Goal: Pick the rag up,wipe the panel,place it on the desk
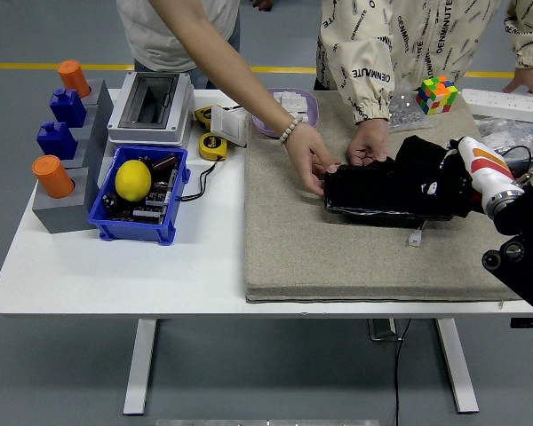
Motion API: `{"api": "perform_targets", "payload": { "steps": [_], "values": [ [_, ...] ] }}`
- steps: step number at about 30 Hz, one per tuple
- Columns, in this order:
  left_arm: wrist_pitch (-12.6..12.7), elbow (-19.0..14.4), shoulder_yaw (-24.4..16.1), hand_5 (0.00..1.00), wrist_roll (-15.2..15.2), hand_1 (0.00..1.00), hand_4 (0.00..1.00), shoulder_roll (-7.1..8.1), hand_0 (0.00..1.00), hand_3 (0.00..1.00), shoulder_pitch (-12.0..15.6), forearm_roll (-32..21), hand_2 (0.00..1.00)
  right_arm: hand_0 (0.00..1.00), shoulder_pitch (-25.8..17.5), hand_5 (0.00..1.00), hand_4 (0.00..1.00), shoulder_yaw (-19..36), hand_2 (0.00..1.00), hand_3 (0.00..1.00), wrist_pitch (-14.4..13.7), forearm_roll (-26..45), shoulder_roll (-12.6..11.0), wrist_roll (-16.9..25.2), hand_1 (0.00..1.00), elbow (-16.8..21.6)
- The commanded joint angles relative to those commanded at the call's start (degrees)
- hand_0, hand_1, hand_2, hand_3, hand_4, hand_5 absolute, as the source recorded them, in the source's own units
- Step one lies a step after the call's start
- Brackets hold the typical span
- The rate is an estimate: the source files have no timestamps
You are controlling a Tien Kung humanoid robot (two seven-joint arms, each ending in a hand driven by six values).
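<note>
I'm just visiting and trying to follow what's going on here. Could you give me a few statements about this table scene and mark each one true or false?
1. The robot's right hand is at the black panel. True.
2. Nobody touches the panel. False: two people's hands rest at its left and far edges.
3. A yellow lemon lies in the blue bin. True.
4. The colourful cube sits on the table's left end. False: it is at the far right, on the mat.
</note>
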Motion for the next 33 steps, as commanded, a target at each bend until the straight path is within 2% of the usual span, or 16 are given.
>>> {"api": "perform_targets", "payload": {
  "steps": [8,16,25,33],
  "values": [
    [0.00,-0.01,-0.01,0.442,-0.02,0.642,0.627,-0.01,0.606,0.560,-0.04,0.02,0.655,0.285,-1.08,0.155,0.963,0.85,0.440,0.477,0.07,0.14,-0.59,0.13,0.407,-1.18],
    [-0.05,-0.12,0.29,0.443,-0.04,0.642,0.628,-0.11,0.606,0.561,-0.33,-0.14,0.656,0.285,-1.66,0.157,0.962,1.08,0.440,0.478,-0.03,0.40,0.17,0.35,0.408,-1.58],
    [-0.01,0.09,0.17,0.443,-0.01,0.642,0.628,-0.19,0.606,0.561,-0.08,-0.19,0.657,0.286,-2.14,0.158,0.962,1.23,0.441,0.479,-0.33,0.67,2.34,0.72,0.409,-1.95],
    [-0.04,-0.05,0.52,0.442,-0.04,0.642,0.628,-0.17,0.606,0.560,-0.40,-0.25,0.656,0.285,-0.98,0.159,0.964,0.16,0.440,0.478,-0.61,0.82,5.38,0.95,0.408,-2.41]
  ]
}}
